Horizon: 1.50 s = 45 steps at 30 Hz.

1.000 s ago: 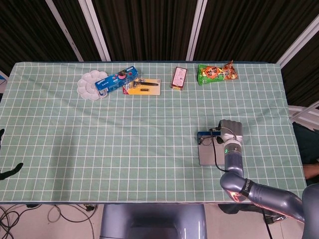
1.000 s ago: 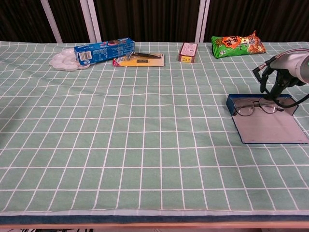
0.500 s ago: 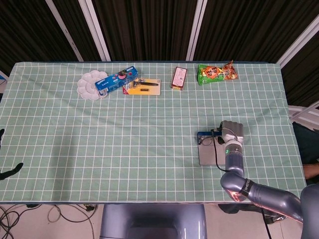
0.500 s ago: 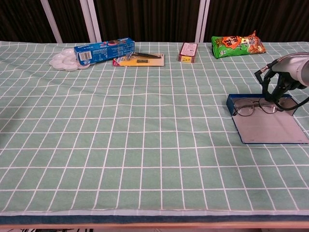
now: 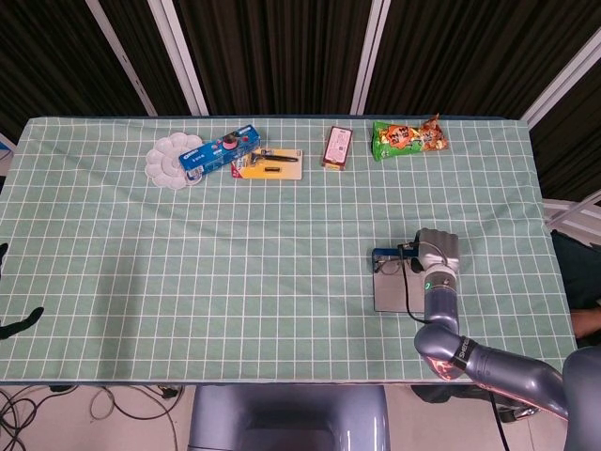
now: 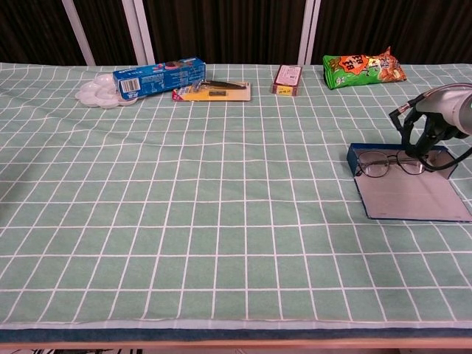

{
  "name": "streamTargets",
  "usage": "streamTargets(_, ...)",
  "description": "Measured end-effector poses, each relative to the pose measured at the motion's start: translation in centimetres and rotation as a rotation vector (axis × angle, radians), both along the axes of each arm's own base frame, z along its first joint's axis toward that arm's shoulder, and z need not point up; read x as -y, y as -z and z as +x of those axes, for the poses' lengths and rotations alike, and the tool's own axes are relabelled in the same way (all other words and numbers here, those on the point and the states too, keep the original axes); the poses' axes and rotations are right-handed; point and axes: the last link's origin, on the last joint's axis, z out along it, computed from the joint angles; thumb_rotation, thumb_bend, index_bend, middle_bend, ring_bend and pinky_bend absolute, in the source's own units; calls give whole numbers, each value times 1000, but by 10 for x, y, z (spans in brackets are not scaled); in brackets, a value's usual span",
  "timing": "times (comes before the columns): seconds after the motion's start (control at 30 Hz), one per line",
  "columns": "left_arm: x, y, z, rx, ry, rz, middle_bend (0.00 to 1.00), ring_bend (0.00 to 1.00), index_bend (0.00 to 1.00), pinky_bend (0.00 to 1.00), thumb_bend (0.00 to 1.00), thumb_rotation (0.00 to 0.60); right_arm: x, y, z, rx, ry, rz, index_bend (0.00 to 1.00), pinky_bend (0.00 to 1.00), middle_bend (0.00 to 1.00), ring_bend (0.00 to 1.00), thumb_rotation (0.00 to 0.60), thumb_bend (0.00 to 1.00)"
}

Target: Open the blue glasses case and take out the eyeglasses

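I see the blue hinged glasses case (image 6: 408, 184) lying open on the green checked cloth surface (image 6: 221, 192), at about 4 o'clock from the cloth's centre in the head view. Its pale grey lining faces up. The thin-rimmed wire eyeglasses (image 6: 389, 162) sit at the case's far edge, lenses toward 6 o'clock.

My right hand (image 6: 428, 125) is over the 3 o'clock end of the eyeglasses, fingers (image 6: 408, 125) pointing down at the frame. I cannot tell whether they pinch it or only hover. In the head view the right hand (image 5: 438, 252) covers the case's far right corner.

Left hand: visible only at the far left edge of the head view.

Along the far edge, 10 to 1 o'clock: white flower-shaped paint palette (image 5: 171, 161), blue Oreo cookie box (image 5: 220, 151), yellow-backed razor card (image 5: 269, 164), small red-brown box (image 5: 337, 147), green snack bag (image 5: 408, 137).
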Motion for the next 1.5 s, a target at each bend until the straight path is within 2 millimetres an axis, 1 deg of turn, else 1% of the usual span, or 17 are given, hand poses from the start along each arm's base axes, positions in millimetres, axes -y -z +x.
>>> streamTargets(0.47,0,0,0,1,-2,-2,0,0,0,0,11,600,0,3,2,5,0,3,494,978,988,1000,600,506)
streamTargets(0.77,-1,0,0,8,-3,-3,0,0,0,0,11,600,0,3,10,30,-17,-1,541,978,988,1000,600,506)
streamTargets(1.0,-1,0,1,13,2,-4,0,0,0,0,11,600,-1,6,20,54,-31,-3,548,978,988,1000,600,506)
streamTargets(1.2,-1,0,1,23,7,-6,0,0,0,0,11,600,-1,9,33,86,-40,-8,556,978,988,1000,600,506)
streamTargets(1.5,0,1,3,41,24,-21,0,0,0,0,11,600,-3,23,55,119,-43,-3,564,978,988,1000,600,505)
